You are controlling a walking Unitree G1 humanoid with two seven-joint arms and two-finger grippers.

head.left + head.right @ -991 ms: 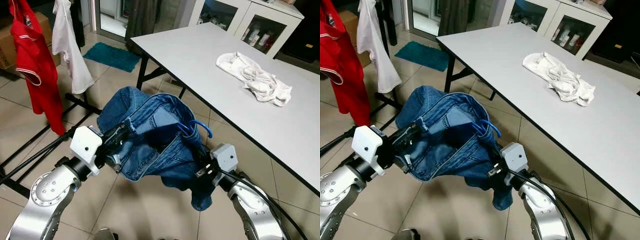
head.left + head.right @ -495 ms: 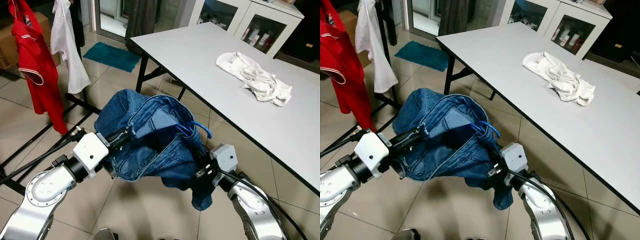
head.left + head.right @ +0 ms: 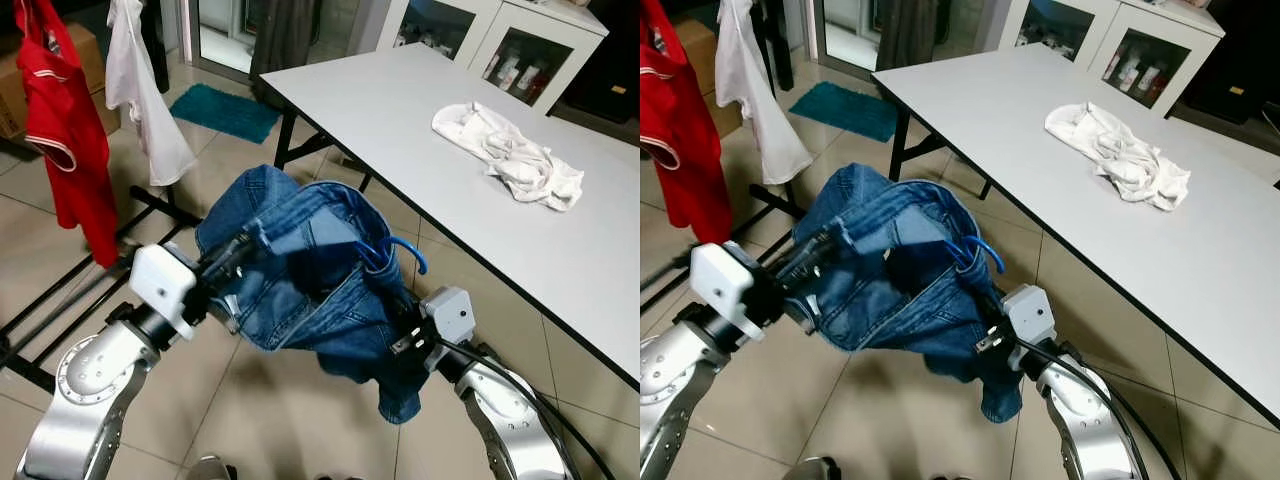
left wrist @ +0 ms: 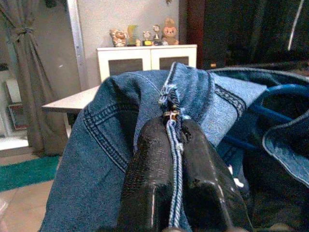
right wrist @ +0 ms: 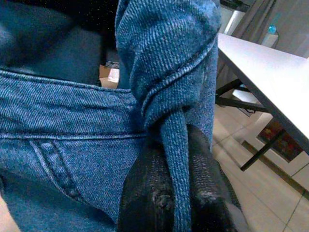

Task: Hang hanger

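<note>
The blue hanger sits buried in the denim jacket, only its hook curling up out of the collar, and the whole bundle is slung in mid-air between the two arms above the tiled floor. The left gripper pinches a frayed denim seam tight between its fingers; the right gripper is clamped on a thick fold of the same jacket. Off to the robot's left stands the clothes rack with a red shirt and a white garment; the white table with a crumpled white cloth lies to the right. To do this well, keep both pinches firm and level so the hook stays upright and free while carrying it toward the rack's rail.
</note>
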